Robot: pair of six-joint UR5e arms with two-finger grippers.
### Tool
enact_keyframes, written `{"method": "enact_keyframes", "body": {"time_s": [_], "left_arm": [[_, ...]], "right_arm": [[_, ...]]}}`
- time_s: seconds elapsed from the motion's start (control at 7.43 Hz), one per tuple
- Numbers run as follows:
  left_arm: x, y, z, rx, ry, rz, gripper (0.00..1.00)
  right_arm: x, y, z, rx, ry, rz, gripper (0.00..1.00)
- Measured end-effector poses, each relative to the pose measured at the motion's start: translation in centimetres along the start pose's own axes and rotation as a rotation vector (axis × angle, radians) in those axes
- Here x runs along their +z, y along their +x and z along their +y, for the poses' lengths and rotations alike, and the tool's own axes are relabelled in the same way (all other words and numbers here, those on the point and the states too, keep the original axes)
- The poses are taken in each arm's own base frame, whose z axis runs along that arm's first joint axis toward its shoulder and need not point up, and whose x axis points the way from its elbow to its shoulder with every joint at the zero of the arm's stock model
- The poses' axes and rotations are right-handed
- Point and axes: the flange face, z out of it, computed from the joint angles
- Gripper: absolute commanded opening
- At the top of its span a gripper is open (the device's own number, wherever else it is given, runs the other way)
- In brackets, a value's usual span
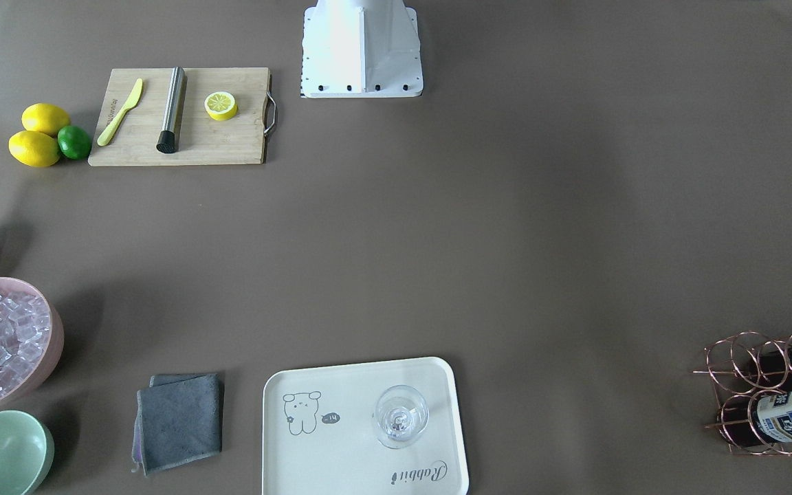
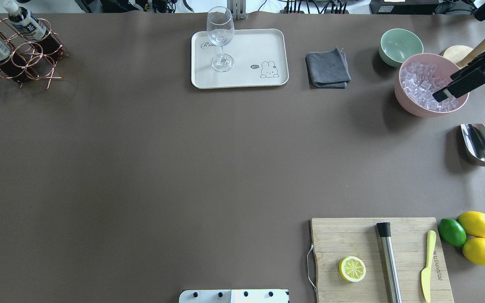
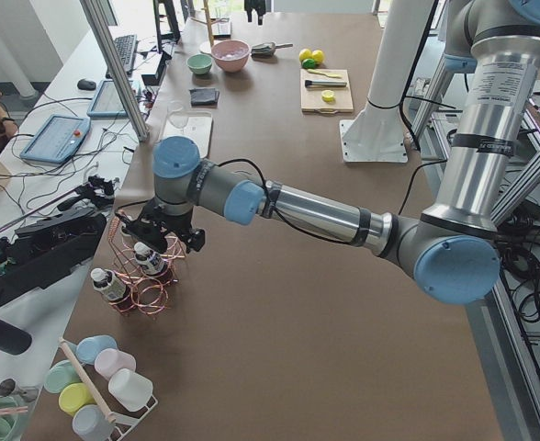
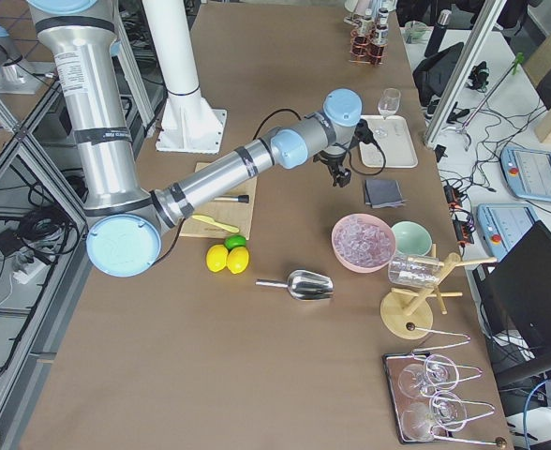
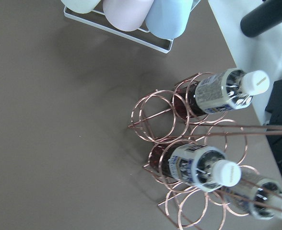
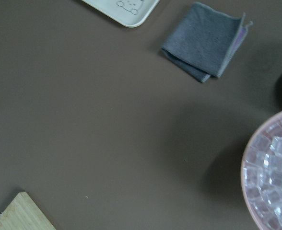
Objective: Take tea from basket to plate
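In the basket (image 2: 19, 63), three tea bottles (image 5: 193, 165), well apart from the plate (image 2: 267, 46). On the plate, one stemmed glass (image 2: 220, 38). In one pink bowl (image 2: 409, 105), ice cubes (image 2: 421, 82). Left pincer (image 3: 164, 237) above basket, right pincer (image 4: 339, 173) above tabletop (image 2: 141, 168); both wide open.

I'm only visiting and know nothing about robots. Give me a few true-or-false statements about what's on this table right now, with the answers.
1. All three tea bottles sit in the basket. True.
2. A bottle stands on the plate. False: only a glass stands there.
3. The pink bowl holds ice cubes. True.
4. The lemon half lies on the grey cloth. False: it lies on the cutting board.
5. The left gripper hangs over the basket. True.
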Motion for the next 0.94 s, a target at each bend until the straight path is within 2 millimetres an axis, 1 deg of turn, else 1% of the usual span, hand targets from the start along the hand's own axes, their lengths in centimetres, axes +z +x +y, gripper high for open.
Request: {"method": "enact_keyframes", "body": {"time_s": [0.13, 0.27, 0.4, 0.54, 0.67, 0.81, 0.94], "left_arm": [[-0.1, 3.1, -0.2, -0.094, 0.036, 0.012, 0.98], [-0.1, 5.6, -0.5, -0.175, 0.059, 0.028, 0.98], [0.3, 7.1, -1.0, -0.231, 0.067, 0.05, 0.98], [1.3, 7.9, -1.7, -0.256, 0.067, 0.069, 0.98], [2.1, 8.3, -2.2, -0.269, 0.065, 0.081, 0.98], [3.0, 8.5, -2.2, -0.275, 0.061, 0.077, 0.98], [4.0, 8.8, -1.8, -0.279, 0.056, 0.069, 0.97]], "right_arm": [[1.1, -3.0, -1.9, -0.107, 0.033, -0.031, 1.0], [2.9, -5.9, -3.0, -0.208, 0.07, -0.07, 1.0], [5.4, -7.4, -3.4, -0.262, 0.09, -0.106, 1.0], [7.2, -8.0, -3.9, -0.309, 0.125, -0.132, 1.0], [7.9, -8.4, -4.2, -0.355, 0.168, -0.148, 1.0], [8.0, -8.9, -4.2, -0.394, 0.214, -0.161, 0.98], [7.5, -9.6, -4.0, -0.425, 0.278, -0.18, 0.98]]}}
